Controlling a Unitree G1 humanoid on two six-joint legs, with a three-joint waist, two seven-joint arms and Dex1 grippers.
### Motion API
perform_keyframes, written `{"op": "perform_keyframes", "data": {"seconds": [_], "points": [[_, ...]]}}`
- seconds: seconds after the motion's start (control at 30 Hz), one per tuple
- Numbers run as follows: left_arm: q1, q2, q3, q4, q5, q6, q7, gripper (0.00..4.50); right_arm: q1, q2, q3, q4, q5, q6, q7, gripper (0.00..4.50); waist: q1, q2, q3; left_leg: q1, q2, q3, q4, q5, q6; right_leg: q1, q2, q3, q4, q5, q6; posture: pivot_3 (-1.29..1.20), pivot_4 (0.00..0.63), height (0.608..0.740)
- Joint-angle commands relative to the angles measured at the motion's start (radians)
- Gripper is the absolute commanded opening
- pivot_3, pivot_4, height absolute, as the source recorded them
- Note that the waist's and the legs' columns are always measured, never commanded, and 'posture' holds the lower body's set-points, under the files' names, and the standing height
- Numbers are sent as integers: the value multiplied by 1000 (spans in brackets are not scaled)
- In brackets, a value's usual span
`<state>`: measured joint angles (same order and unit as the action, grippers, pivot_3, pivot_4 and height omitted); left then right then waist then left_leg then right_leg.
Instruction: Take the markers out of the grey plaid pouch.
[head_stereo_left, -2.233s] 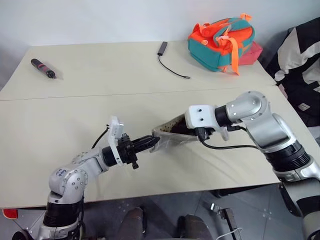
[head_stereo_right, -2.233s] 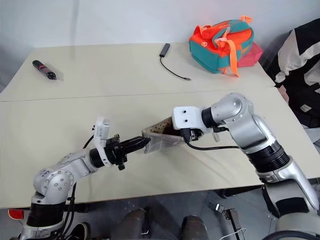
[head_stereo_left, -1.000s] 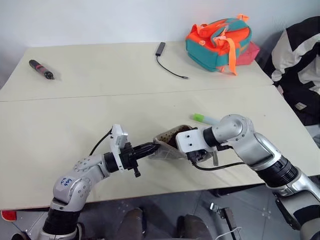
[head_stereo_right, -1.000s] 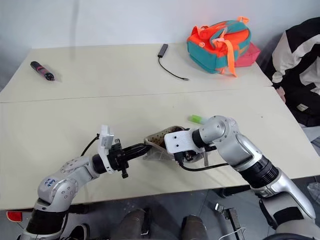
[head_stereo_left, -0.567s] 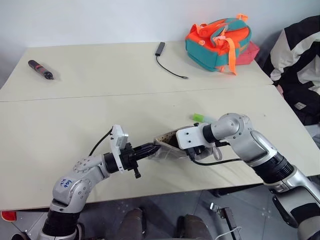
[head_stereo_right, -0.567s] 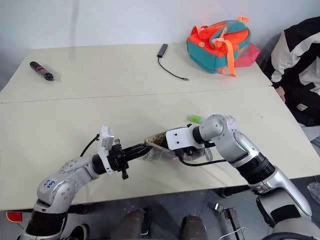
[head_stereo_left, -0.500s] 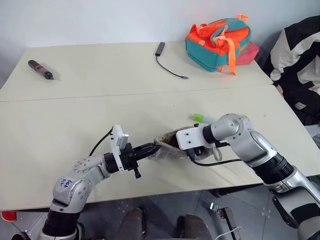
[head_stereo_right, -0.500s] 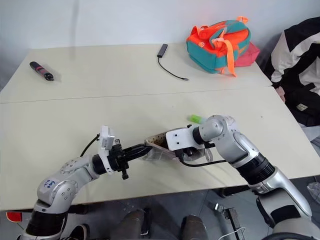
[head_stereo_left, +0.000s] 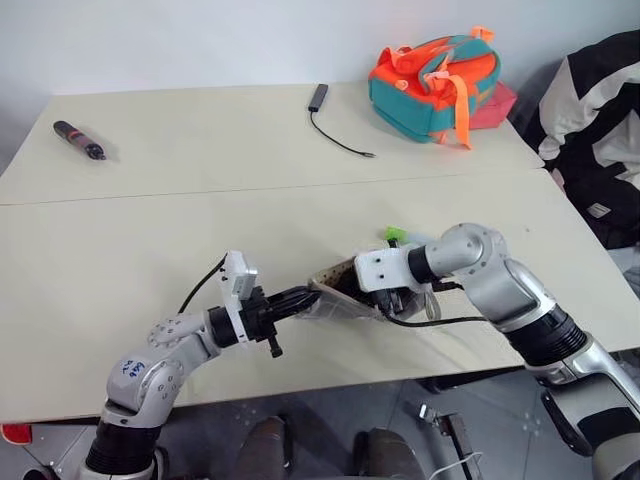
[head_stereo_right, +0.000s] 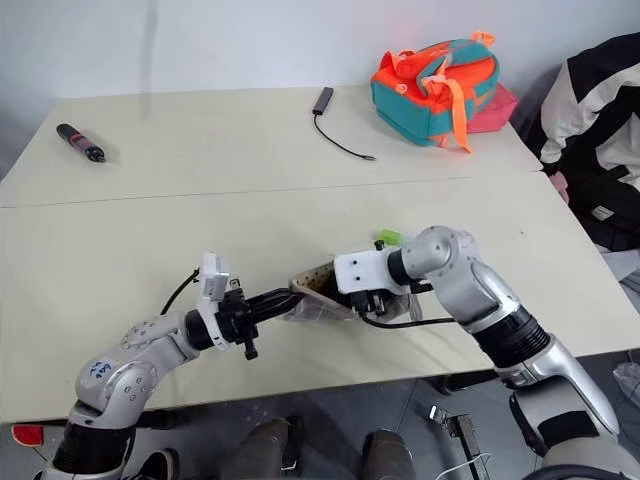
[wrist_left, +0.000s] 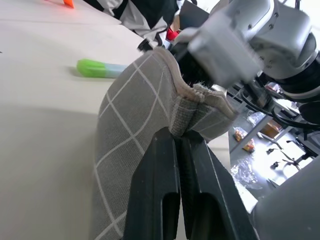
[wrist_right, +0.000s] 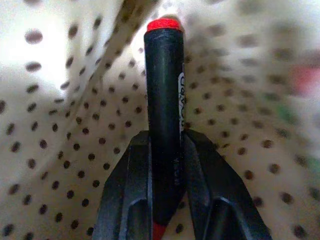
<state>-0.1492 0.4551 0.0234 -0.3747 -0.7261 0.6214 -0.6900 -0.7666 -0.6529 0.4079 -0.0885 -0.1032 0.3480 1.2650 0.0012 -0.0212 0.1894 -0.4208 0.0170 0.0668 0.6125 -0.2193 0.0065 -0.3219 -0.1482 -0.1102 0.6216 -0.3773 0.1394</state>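
We judge the job about half done: the light green marker (head_stereo_left: 396, 235) already lies out on the surface (head_stereo_left: 150, 240), just beyond our right arm on its far side, while the dark marker with the red end (wrist_right: 164, 100) sits inside the grey plaid pouch (wrist_left: 135, 125), not yet drawn clear. Our left hand (head_stereo_left: 300, 298) is pressed together on the pouch's near-left edge, pinching the folded fabric rim and holding the mouth up off the surface, toward the right. Our right hand (wrist_right: 165, 165) reaches into that mouth from the right, and its two black fingers clamp the dark marker's barrel, the red end pointing onward past the fingertips into the dotted lining. So the remaining marker lies squarely between the right hand's fingers, deep in the pouch, which itself hangs between our two hands near the front middle of the surface. What is left, as we read it, is to pull this marker out and set it down.
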Motion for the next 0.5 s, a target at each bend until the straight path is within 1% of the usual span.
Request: {"op": "perform_keyframes", "data": {"seconds": [0.03,0.13,0.27,0.37,0.5], "points": [[-4,22,31,-10,18,-30,-10,0,-34,-2,-107,-92,120,80,22,513,0,0,0,0,0,0,0,0,0,0,0,0,0,0,0,0,150,740],[-29,24,49,17,32,-55,-4,0,-43,-11,-137,-114,168,101,29,513,1,0,0,0,0,0,0,0,0,0,0,0,0,0,0,0,150,740],[-50,21,51,33,54,-78,-5,0,-49,-22,-145,-123,194,114,29,513,0,0,0,0,0,0,0,0,0,0,0,0,0,0,0,0,150,740],[-54,34,56,42,91,-109,-10,0,-72,-13,-170,-108,220,121,6,513,0,0,0,0,0,0,-1,0,0,0,0,0,0,0,0,0,150,740],[-58,70,96,56,95,-124,-27,0,-114,13,-221,-52,262,94,-44,513,-1,0,0,0,0,0,-1,0,0,-1,0,0,0,0,0,0,150,740]]}}
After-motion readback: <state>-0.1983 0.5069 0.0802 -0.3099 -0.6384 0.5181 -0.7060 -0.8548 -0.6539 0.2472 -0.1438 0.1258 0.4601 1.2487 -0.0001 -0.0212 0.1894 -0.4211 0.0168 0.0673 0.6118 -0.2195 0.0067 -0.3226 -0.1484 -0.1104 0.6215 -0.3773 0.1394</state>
